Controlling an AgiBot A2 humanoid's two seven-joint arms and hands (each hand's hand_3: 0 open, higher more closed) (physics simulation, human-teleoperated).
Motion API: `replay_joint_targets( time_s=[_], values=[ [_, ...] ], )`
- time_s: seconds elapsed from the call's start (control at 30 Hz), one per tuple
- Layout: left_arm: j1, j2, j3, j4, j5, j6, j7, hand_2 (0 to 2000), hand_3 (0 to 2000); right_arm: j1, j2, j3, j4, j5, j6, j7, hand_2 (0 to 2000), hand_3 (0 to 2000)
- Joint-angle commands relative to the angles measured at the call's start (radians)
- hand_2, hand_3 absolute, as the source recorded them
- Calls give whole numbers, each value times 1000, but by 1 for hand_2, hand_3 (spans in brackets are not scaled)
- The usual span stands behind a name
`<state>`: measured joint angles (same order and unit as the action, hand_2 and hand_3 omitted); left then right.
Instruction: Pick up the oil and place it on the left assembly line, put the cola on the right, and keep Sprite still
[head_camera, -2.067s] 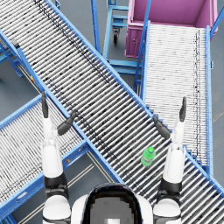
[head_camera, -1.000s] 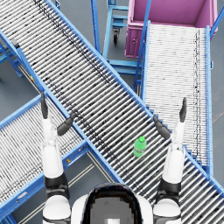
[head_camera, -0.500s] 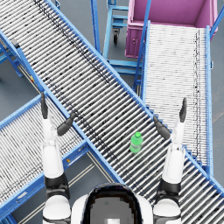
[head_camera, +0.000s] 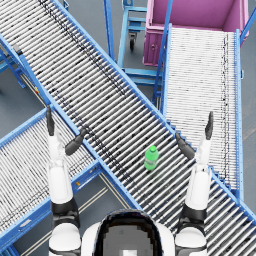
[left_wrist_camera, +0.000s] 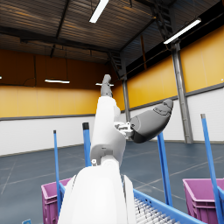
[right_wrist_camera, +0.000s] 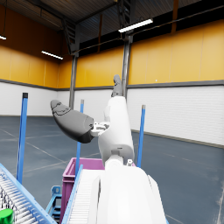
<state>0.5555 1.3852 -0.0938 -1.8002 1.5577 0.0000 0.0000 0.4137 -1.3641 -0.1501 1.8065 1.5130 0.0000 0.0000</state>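
A green Sprite bottle (head_camera: 151, 158) stands upright on the middle roller conveyor (head_camera: 100, 95), between my two raised arms. Its green cap (right_wrist_camera: 6, 216) shows at the edge of the right wrist view. My left hand (head_camera: 59, 136) is held up over the blue rail between the middle and left conveyor, fingers apart, holding nothing. My right hand (head_camera: 199, 140) is raised over the blue rail right of the bottle, also spread and empty. In the wrist views the left hand (left_wrist_camera: 131, 118) and the right hand (right_wrist_camera: 92, 120) point up into the hall. No oil or cola is in view.
The left conveyor (head_camera: 20, 165) lies at the lower left and the right conveyor (head_camera: 200, 90) runs up to a purple bin (head_camera: 195, 15). Blue frames (head_camera: 130, 35) stand between the lines. More purple bins (left_wrist_camera: 203, 197) show in the wrist views.
The Sprite bottle has travelled up and to the left along the middle conveyor. Both arms have stayed still.
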Motion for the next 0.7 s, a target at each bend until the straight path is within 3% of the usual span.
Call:
replay_joint_targets(
  time_s=[0.03,0.7],
  values=[
    [0,0,0,-1,0,0,0,0,0,0,0,0,0,0,0,0,0,0],
    [-1,7,-2,-3,0,0,0,0,0,8,-4,-7,-11,0,0,0,0,0]
  ],
)
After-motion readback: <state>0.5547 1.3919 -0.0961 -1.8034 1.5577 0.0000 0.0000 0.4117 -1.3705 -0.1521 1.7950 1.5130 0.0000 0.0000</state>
